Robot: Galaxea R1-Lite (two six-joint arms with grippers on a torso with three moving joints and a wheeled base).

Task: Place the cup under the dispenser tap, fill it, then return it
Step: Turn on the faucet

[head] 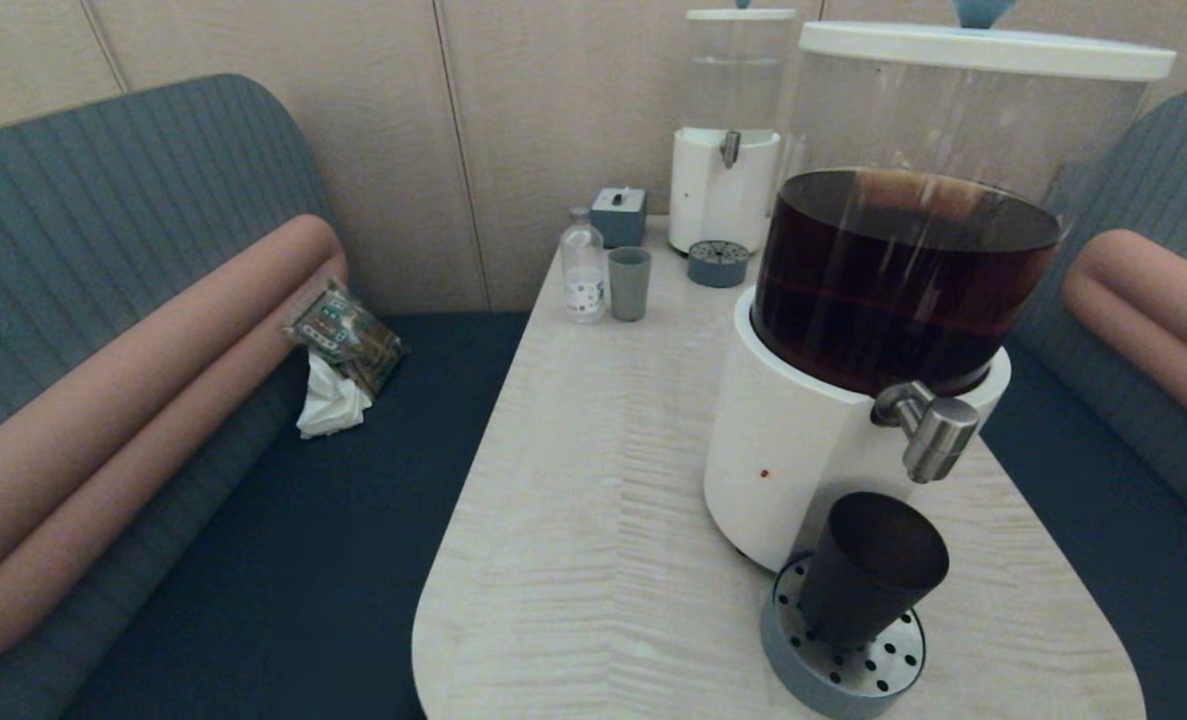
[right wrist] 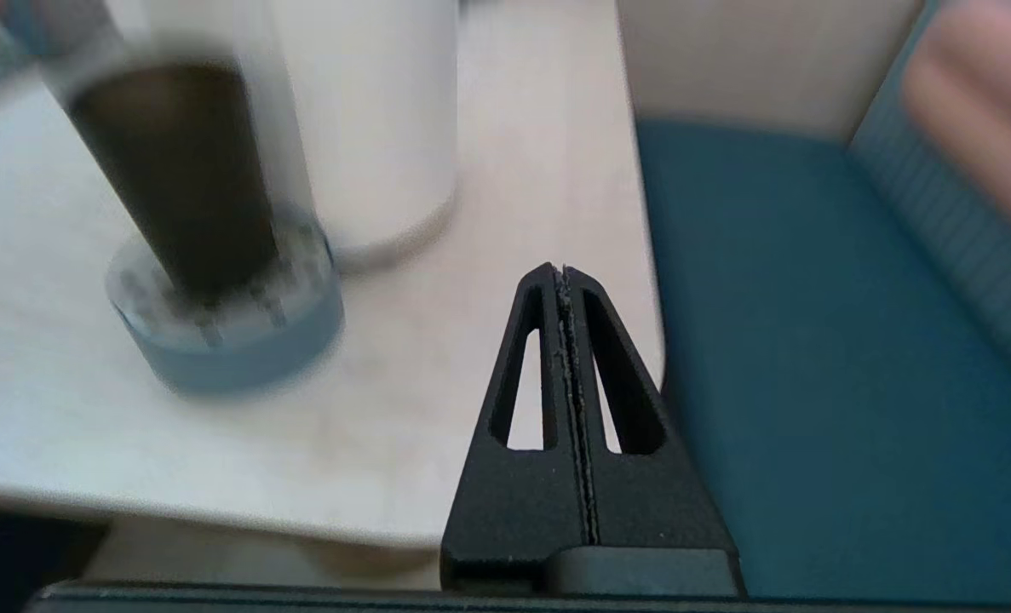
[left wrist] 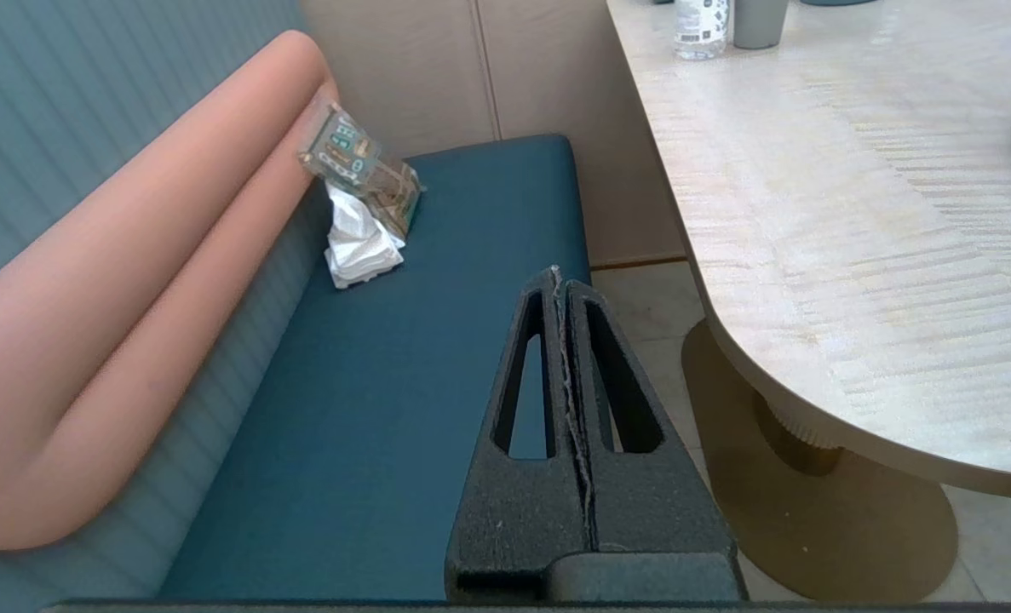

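The dark tapered cup (head: 868,570) stands upright on a round perforated grey drip tray (head: 893,670), directly below the steel dispenser tap (head: 935,432) of the big white-based dispenser (head: 793,460) holding dark brown liquid. In the right wrist view the cup (right wrist: 177,170) appears blurred on that tray (right wrist: 241,349). My right gripper (right wrist: 563,271) is shut and empty, over the table's near right edge, well apart from the cup. My left gripper (left wrist: 555,274) is shut and empty, hanging over the blue bench seat left of the table. Neither arm shows in the head view.
At the table's (head: 593,480) far end stand a clear bottle (head: 583,265), a grey-green cup (head: 629,283), a small blue-grey box (head: 619,216) and a clear-liquid dispenser (head: 725,180) with its own tray (head: 718,263). A snack packet and tissue (head: 338,365) lie on the left bench.
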